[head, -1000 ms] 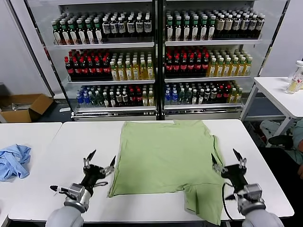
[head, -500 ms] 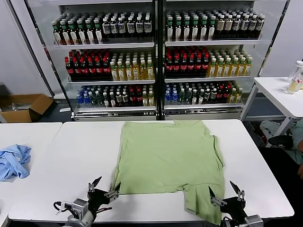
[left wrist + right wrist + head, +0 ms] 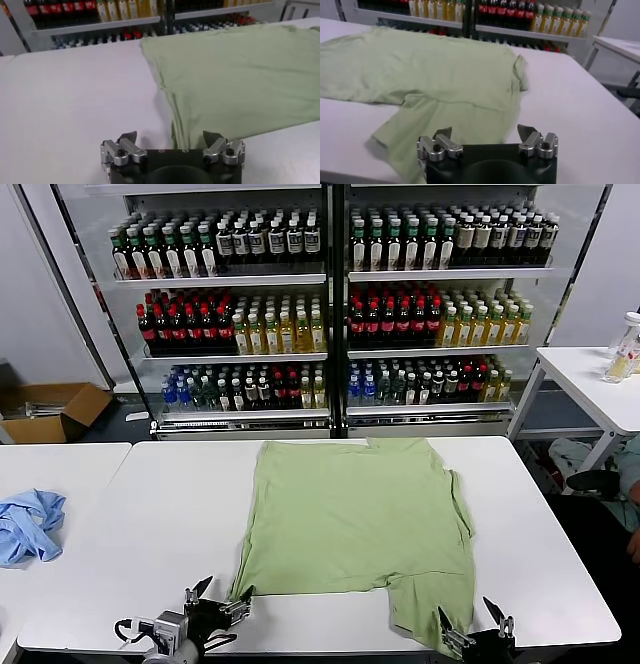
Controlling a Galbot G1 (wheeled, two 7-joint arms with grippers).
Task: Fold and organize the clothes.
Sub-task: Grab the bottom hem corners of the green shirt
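Observation:
The light green shirt (image 3: 360,519) lies spread flat on the white table (image 3: 150,524), back side up, with one sleeve hanging toward the front edge (image 3: 425,609). It also shows in the left wrist view (image 3: 235,75) and the right wrist view (image 3: 440,75). My left gripper (image 3: 218,602) is open and empty at the table's front edge, just left of the shirt's near left corner. My right gripper (image 3: 471,626) is open and empty at the front edge, by the shirt's near right sleeve. The collar, buttons and chest graphic are hidden.
A light blue garment (image 3: 28,524) lies on the neighbouring table at the left. A glass-door cooler (image 3: 330,304) full of bottles stands behind the table. A second white table (image 3: 590,384) is at the right. A cardboard box (image 3: 50,412) sits on the floor at the left.
Both grippers have dropped and pulled back toward the table's front edge, staying open. The shirt has not moved.

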